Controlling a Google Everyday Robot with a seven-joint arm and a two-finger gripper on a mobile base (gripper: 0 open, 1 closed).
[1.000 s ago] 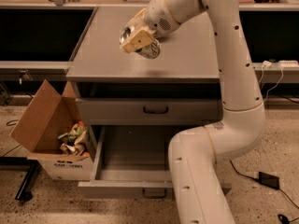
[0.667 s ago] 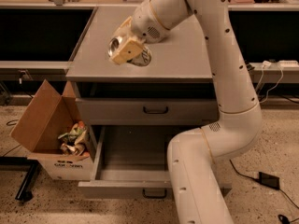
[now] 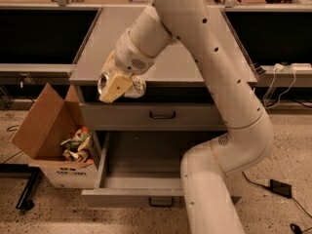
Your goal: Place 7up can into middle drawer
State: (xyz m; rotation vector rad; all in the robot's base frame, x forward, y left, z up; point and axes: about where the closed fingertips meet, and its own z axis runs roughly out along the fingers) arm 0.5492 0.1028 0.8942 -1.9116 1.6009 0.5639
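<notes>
My gripper (image 3: 117, 87), with pale yellow fingers, is shut on the 7up can (image 3: 136, 87), a small silver can held tilted with its top rim facing left. It hangs in front of the cabinet top's front edge, slightly above the level of the cabinet top. The middle drawer (image 3: 141, 162) is pulled open below it, a wide shallow grey tray with a low front panel and a small dark handle (image 3: 161, 202). The gripper is above the drawer's left part. My arm covers the drawer's right side.
The grey cabinet top (image 3: 146, 48) lies behind the gripper. An open cardboard box (image 3: 46, 130) with crumpled wrappers stands on the floor left of the drawer. A black stand foot (image 3: 27, 191) is at lower left. Cables and a power adapter (image 3: 280, 188) lie on the right.
The gripper with the can has moved down and to the left, from above the cabinet top to in front of its front edge, over the open drawer.
</notes>
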